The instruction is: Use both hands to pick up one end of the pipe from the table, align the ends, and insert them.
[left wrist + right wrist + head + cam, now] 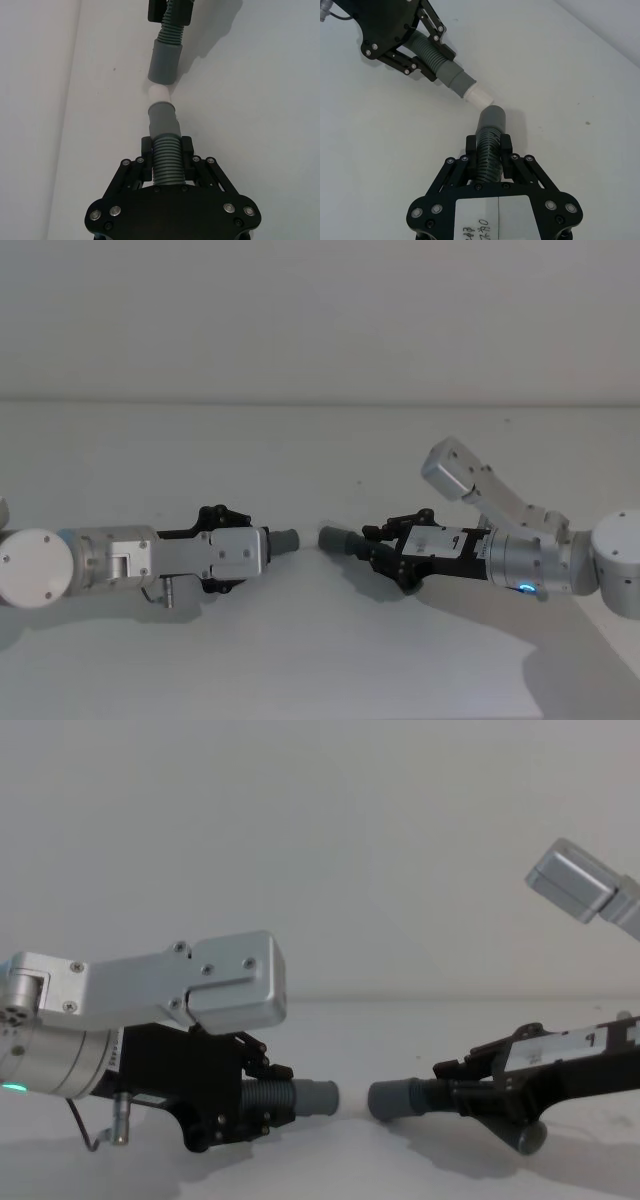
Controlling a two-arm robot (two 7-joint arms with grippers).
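Well, both arms lie low over the white table point(320, 670), reaching in from either side to face each other. In the head view the left gripper point(250, 548) sits at about 8 o'clock from the middle and the right gripper point(378, 548) at about 4 o'clock. The left gripper is clenched on the ribbed middle of the left tube piece point(167, 167), a finger pressed on each side of the ribs. The left cuff point(164, 120) juts out past the fingertips toward 3 o'clock, and a short white spigot point(161, 93) sticks out of its mouth. The right gripper is likewise clamped on the ribbed part of the right tube piece point(489, 155), with the right cuff point(491, 120) pointing roughly toward 9 o'clock. From the chest view the two cuffs sit at nearly the same height, mouths turned to each other, with the white spigot in the small gap between them. In the right wrist view the white spigot lies just beside the rim of the right cuff, the two pieces meeting at an angle, not in line, and not inserted. A green light glows on the left arm point(12, 1087). Whether either tube piece touches the table, I cannot tell.
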